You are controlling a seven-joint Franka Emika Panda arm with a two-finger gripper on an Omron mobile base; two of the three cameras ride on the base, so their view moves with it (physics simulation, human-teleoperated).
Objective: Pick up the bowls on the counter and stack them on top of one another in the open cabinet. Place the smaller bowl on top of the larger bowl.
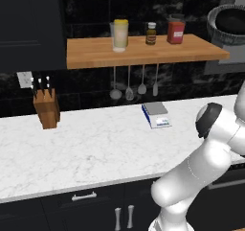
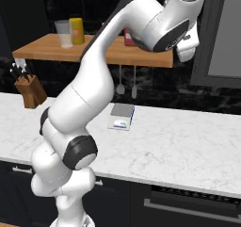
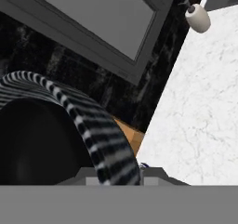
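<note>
While the white arm reaches high to the right of the wooden wall shelf, the long white marble counter nearest the base holds just a small grey kitchen scale and a wooden knife block. Farther up, the wide grey ribbed bowl with its dark inside hangs in the air level with the shelf; in the hand view its rim sits right at the claw, which I judge is clamped on it, presumably carrying it toward the cabinet, though the tips are hidden
</note>
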